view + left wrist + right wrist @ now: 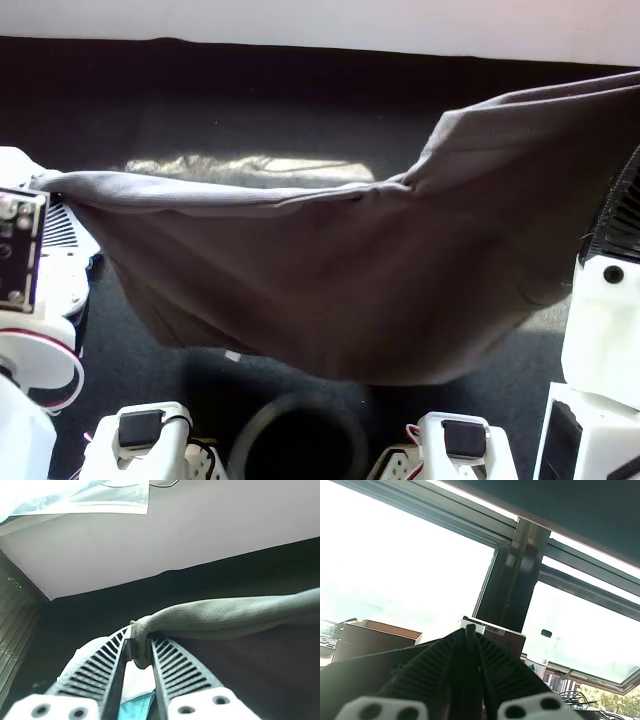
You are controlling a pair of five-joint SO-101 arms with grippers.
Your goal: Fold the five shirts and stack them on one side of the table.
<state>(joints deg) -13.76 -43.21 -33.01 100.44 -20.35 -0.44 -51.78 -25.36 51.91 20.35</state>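
My left hand [141,650] pinches one corner of the grey shirt [340,270]. My right hand [469,642] is clamped on the opposite, higher edge. The shirt hangs stretched sideways between them, sagging above the tabletop [250,110].

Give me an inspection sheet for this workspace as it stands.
surface: dark table, sunlit patch near the far edge.
job's things: one grey shirt hanging spread between the arms, above the table.
clutter: dark ring between the arm bases.
tools: left tool shut on a shirt corner; right tool shut, pointing up, apparently on the other end.
cables: thin red wires at an arm base.
surroundings: white wall; windows; cardboard box.
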